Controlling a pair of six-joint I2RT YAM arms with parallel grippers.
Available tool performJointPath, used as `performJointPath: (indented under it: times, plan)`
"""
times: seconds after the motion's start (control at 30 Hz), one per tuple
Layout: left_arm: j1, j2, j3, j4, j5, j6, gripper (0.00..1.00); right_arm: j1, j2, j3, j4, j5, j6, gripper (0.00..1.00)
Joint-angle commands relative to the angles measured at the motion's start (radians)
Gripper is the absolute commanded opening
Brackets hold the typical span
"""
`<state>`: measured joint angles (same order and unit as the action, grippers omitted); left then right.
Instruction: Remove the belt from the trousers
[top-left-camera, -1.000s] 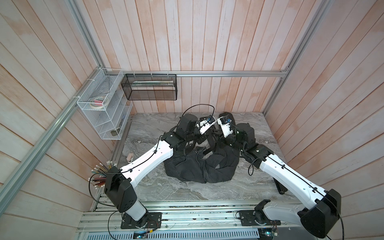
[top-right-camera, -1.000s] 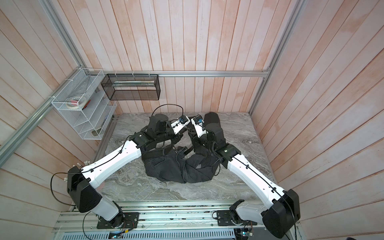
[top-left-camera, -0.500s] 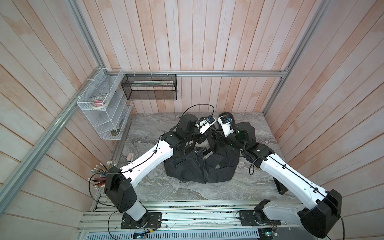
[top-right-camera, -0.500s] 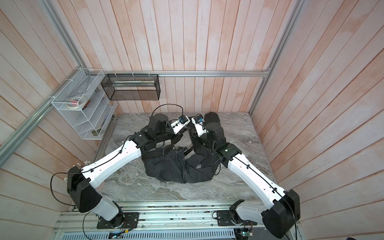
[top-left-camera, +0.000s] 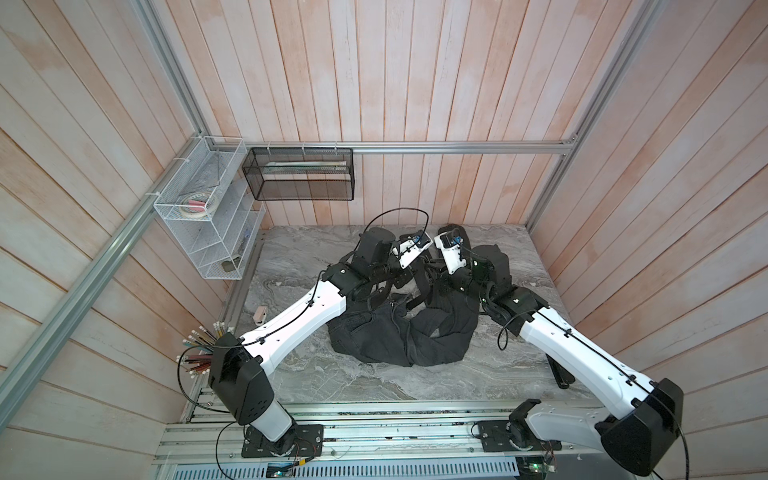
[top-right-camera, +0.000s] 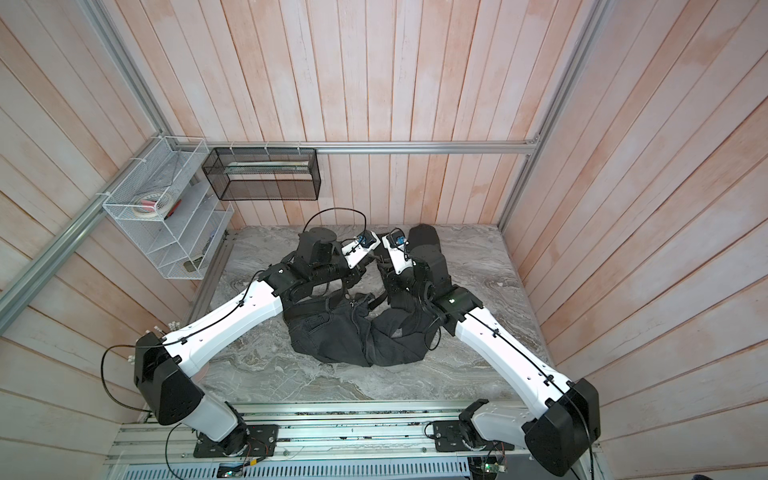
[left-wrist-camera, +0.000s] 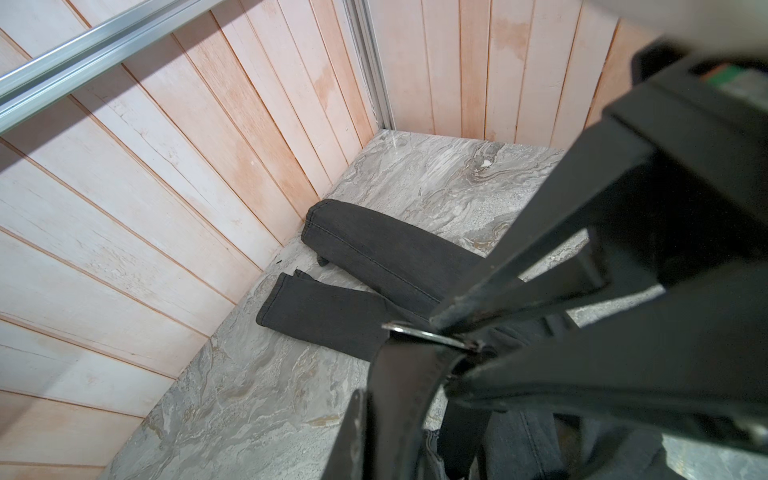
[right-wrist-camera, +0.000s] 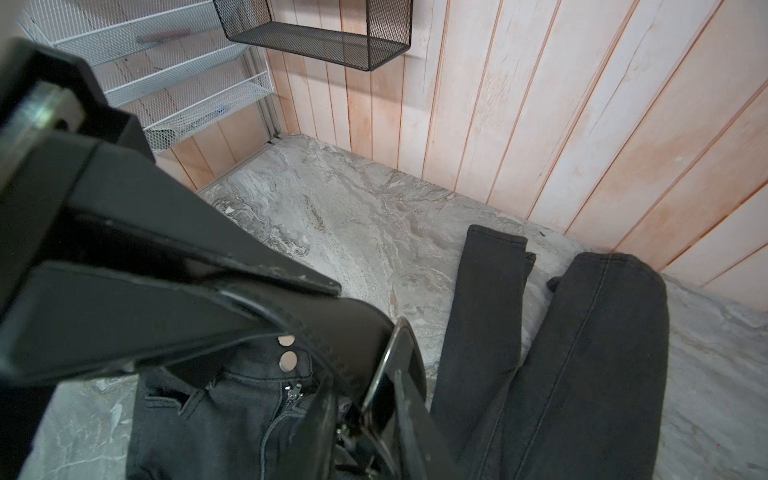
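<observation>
1. Both arms are bent at the elbow and reach inward over the marble worktop (top-left-camera: 332, 386). The left arm (top-left-camera: 299, 320) and the right arm (top-left-camera: 573, 345) meet wrist to wrist above the waist end of the trousers (top-left-camera: 386, 336).
2. The left fingers (left-wrist-camera: 602, 365) are together, clamped on the belt (left-wrist-camera: 395, 399) just beside its metal buckle (left-wrist-camera: 428, 334).
3. The right fingers (right-wrist-camera: 145, 316) have the belt's strap running between them, near the buckle. Whether they press on it I cannot tell.
4. The trousers lie crumpled in the middle of the worktop, with the fly and two metal buttons (right-wrist-camera: 286, 353) facing up. Both legs lie side by side and reach close to the back wall.
5. In both top views the wrists and forearms hide the fingers and most of the belt.
6. A white wire rack (top-left-camera: 208, 232) hangs on the left wall and a black mesh basket (top-left-camera: 299, 178) on the back wall. A bunch of pencils (top-left-camera: 203, 345) stands by the left arm's base. All three are well apart from the trousers.
</observation>
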<state>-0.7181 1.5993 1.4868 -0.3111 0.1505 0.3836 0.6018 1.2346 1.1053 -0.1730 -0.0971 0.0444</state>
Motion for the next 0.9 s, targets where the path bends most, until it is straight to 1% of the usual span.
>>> performJointPath:
  times: [0.0,0.13,0.27,0.37,0.43,0.57,0.67,0.7,0.77,0.87]
  plan:
    - [-0.003,0.007,0.017,0.032,0.035,-0.031,0.00,0.010,0.009,0.034,-0.042,-0.021,0.006,0.31]
    - [-0.003,0.007,0.015,0.032,0.035,-0.031,0.00,0.010,0.017,0.045,-0.049,-0.020,0.002,0.31]
    - [-0.003,0.006,0.015,0.031,0.035,-0.031,0.00,0.012,0.023,0.051,-0.054,-0.019,0.000,0.27]
    - [-0.003,0.007,0.015,0.031,0.038,-0.031,0.00,0.016,0.025,0.051,-0.052,-0.015,0.000,0.26]
    - [-0.004,0.007,0.015,0.030,0.038,-0.032,0.00,0.015,0.028,0.051,-0.055,-0.013,0.000,0.22]
    - [-0.003,0.010,0.015,0.024,0.036,-0.028,0.00,0.018,0.031,0.055,-0.059,-0.012,0.000,0.12]
    - [-0.003,0.014,0.016,0.022,0.034,-0.028,0.00,0.017,0.032,0.062,-0.064,-0.013,-0.001,0.10]
    - [-0.003,0.014,0.015,0.022,0.036,-0.028,0.00,0.018,0.031,0.064,-0.066,-0.013,-0.003,0.08]
    - [-0.003,0.016,0.016,0.023,0.035,-0.029,0.00,0.017,0.031,0.065,-0.068,-0.013,-0.007,0.01]
    - [-0.003,0.016,0.019,0.024,0.037,-0.029,0.00,0.017,0.034,0.061,-0.071,-0.013,-0.011,0.00]
